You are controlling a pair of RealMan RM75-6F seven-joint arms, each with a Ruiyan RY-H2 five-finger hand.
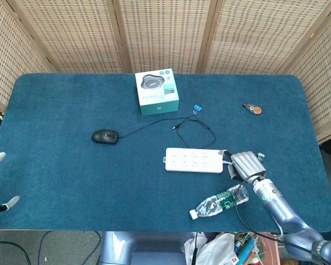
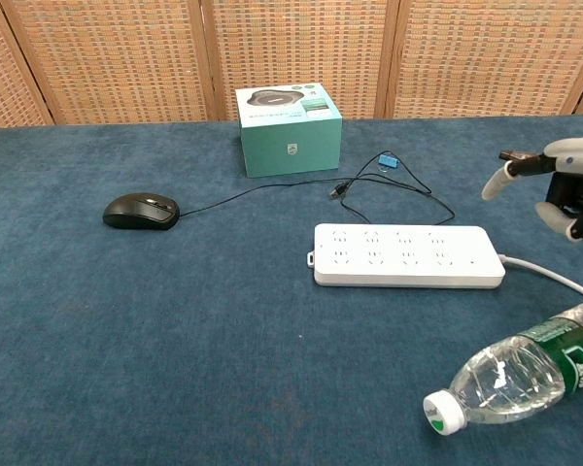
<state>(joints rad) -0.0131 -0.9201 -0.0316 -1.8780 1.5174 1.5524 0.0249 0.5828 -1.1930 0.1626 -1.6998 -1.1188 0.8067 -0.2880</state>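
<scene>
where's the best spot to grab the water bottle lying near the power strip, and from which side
Probably around the clear ribbed body of the water bottle, just below its green label, coming from above. It lies on its side, cap toward the table's front edge, so the round middle is exposed. The right hand is nearest.

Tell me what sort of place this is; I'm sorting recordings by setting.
Probably an indoor test setup: a blue-carpeted table backed by woven screens, strewn with a power strip, mouse and water bottle.
</scene>
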